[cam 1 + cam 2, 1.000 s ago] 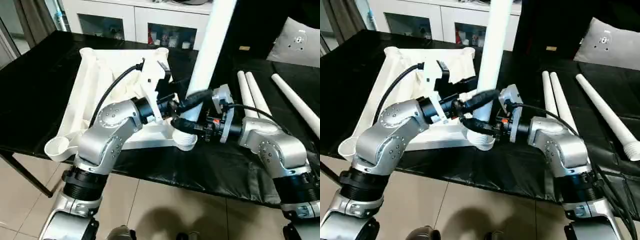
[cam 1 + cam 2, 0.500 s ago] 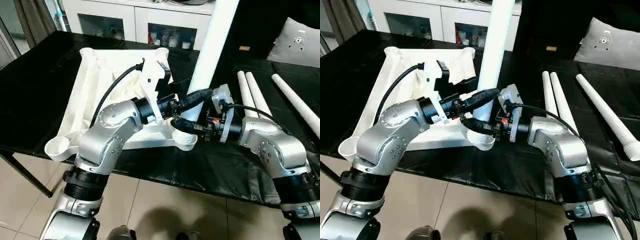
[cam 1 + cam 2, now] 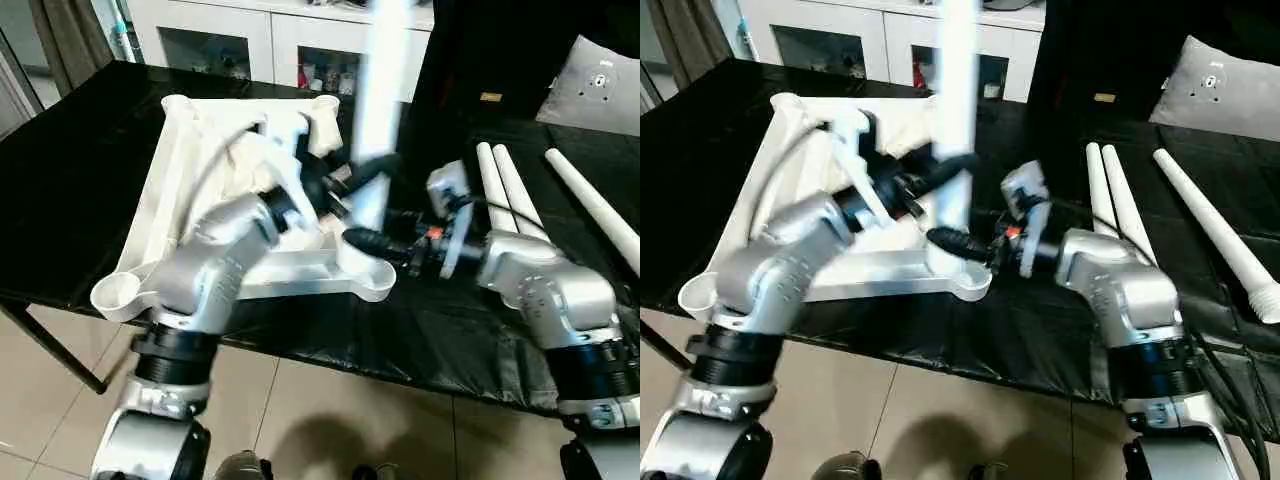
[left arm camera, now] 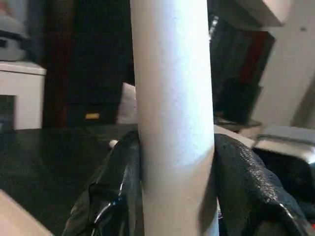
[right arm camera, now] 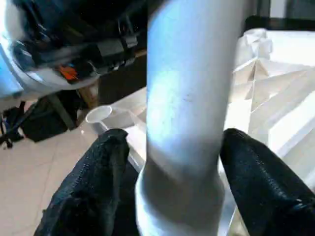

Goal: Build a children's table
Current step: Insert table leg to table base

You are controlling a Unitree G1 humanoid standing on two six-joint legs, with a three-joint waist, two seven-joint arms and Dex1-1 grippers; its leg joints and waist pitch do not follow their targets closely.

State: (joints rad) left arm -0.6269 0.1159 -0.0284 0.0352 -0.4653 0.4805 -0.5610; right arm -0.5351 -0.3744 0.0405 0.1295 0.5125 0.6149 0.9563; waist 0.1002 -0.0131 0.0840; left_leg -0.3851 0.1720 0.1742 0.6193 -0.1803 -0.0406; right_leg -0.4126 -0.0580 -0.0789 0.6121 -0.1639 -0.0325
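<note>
Between the left end effector's fingers stands an upright leg, pinched on both sides. At its foot the right end effector straddles the collar, fingers spread just clear of it. That leg rises from the top's 5 o'clock socket. Three spare legs lie at 3 o'clock on the table.

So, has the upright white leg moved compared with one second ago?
Yes. The upright leg has shifted toward the robot's left: against the cabinet behind it, its top now stands further left, and it leans less to the right.
</note>
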